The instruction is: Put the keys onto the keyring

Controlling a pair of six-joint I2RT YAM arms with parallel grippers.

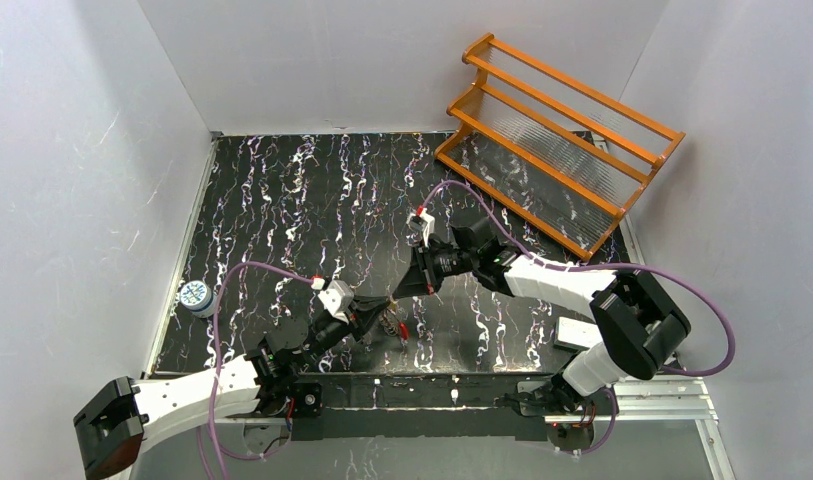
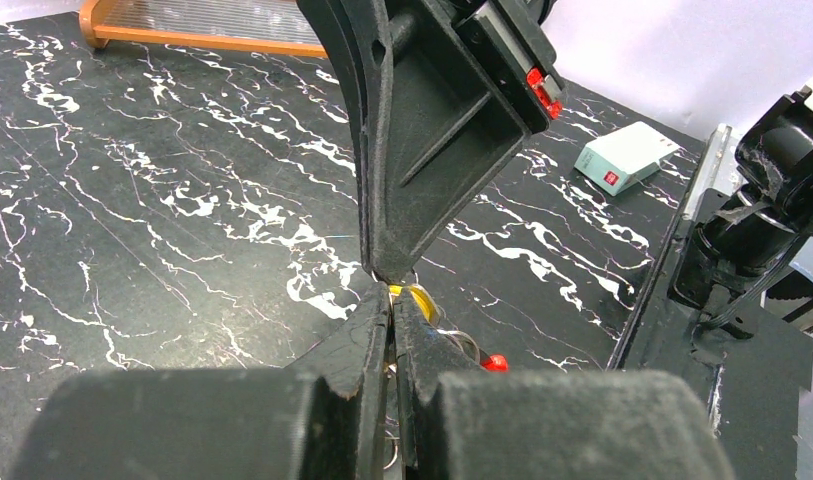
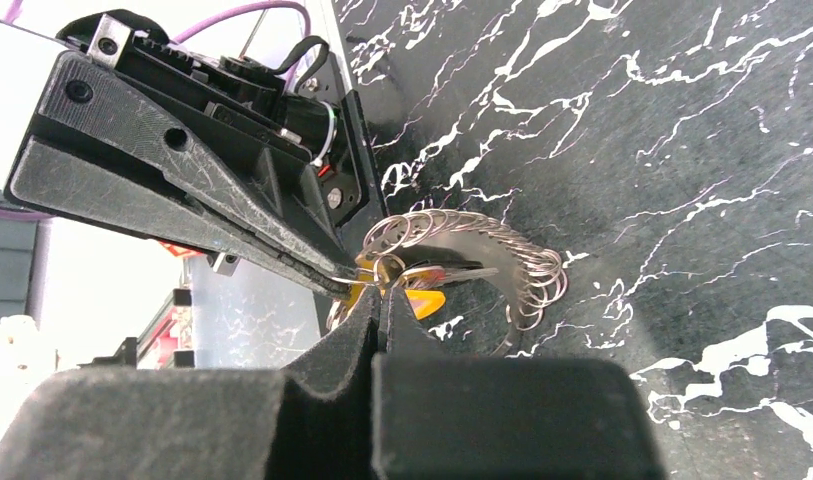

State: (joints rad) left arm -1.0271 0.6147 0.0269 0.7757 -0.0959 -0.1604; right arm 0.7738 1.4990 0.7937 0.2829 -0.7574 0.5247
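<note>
My left gripper (image 1: 385,310) and right gripper (image 1: 399,291) meet tip to tip above the dark marbled table. The keyring (image 3: 527,272) is a coiled silver wire loop that hangs below them; a red key head shows in the left wrist view. The left gripper (image 2: 392,300) is shut, with the keyring's wire running between its fingers. The right gripper (image 3: 382,302) is shut at the yellow-headed brass key (image 3: 425,302). The silvery key (image 3: 467,270) lies beside the brass one, inside the loop. Exactly what each pad pinches is hidden.
An orange wooden rack (image 1: 557,140) stands at the back right. A small white and blue round container (image 1: 194,296) sits at the left edge. A white box (image 1: 579,333) lies at the front right, next to the metal rail (image 1: 642,405).
</note>
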